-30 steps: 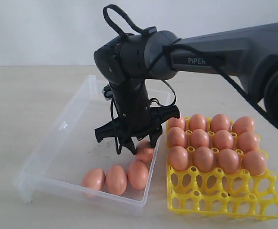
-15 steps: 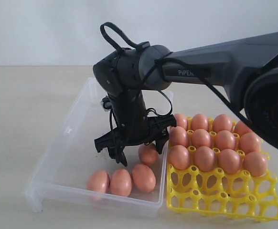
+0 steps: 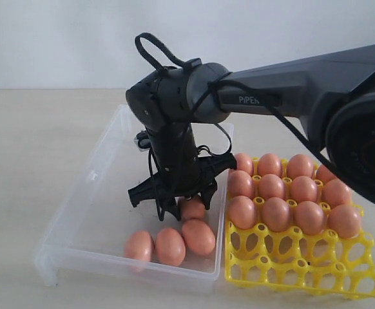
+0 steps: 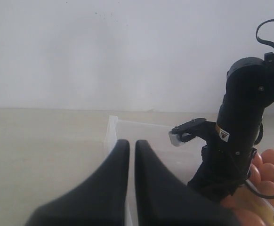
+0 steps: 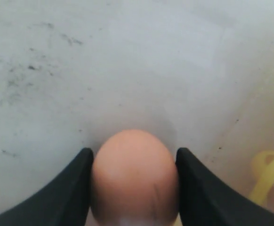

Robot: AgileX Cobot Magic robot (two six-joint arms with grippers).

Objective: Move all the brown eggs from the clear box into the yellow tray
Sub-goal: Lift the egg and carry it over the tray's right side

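My right gripper [image 3: 184, 207] reaches down into the clear box [image 3: 78, 193], shut on one brown egg [image 3: 191, 209] near the box's right wall. In the right wrist view the egg [image 5: 134, 174] fills the gap, and both black fingers [image 5: 76, 188] touch its sides just above the speckled box floor [image 5: 127, 70]. Three more brown eggs [image 3: 169, 246] lie loose at the box's front. The yellow tray [image 3: 290, 270] stands right of the box with several eggs [image 3: 274, 214] in its back rows and empty front cups. My left gripper [image 4: 132, 142] is shut and empty, outside the box.
The right arm's dark body [image 3: 174, 103] stands over the middle of the box. The tray's yellow edge [image 5: 269, 174] lies close beside the gripped egg. In the left wrist view the box's rim [image 4: 112, 127] is just beyond the fingers. Bare tan table surrounds both containers.
My right gripper came down lower into the box, and its fingers closed around the egg by the right wall. The loose eggs at the front sit slightly further right.
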